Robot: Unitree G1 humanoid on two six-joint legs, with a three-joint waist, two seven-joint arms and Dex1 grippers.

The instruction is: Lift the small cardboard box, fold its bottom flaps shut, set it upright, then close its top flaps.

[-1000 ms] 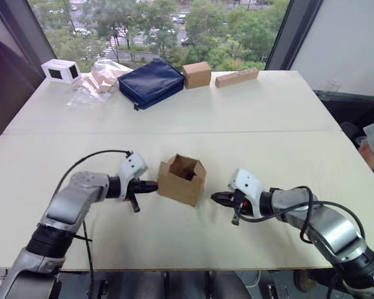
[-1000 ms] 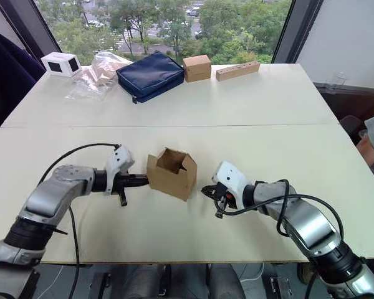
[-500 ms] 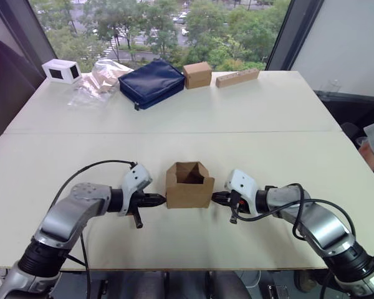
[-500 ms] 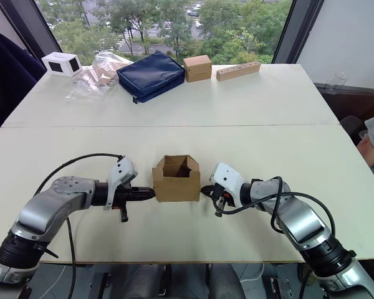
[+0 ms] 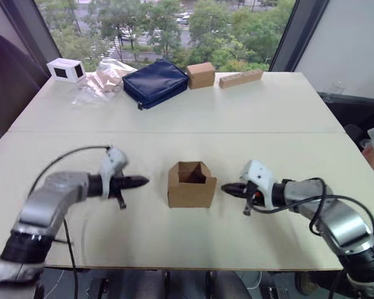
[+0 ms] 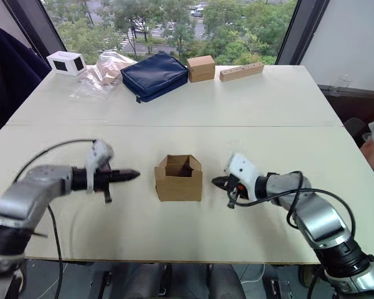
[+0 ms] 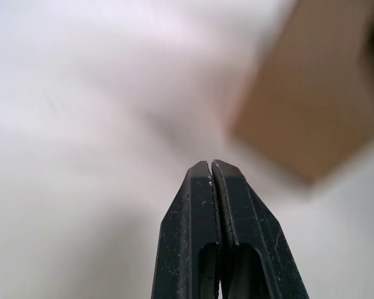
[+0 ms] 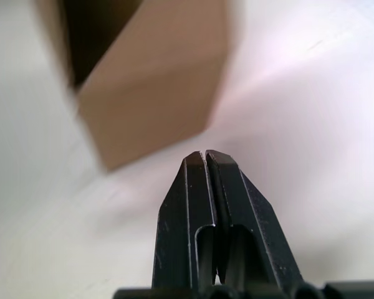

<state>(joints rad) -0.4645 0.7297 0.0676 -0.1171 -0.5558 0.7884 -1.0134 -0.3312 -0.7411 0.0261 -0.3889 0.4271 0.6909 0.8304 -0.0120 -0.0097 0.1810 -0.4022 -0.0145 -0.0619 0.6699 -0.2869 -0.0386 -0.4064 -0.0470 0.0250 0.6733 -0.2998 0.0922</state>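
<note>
one box (image 5: 191, 185) — upright on the table (image 5: 249, 118), top flaps (image 6: 179, 163) open. left gripper (image 5: 143, 182) and right gripper (image 5: 225, 187) flank it, both pinched closed, empty, clear of its sides. far edge — navy pouch (image 5: 155, 81).

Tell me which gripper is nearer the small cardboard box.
Right. The right gripper sits just off the small cardboard box on its right side; the left gripper is farther off, on its left.
</note>
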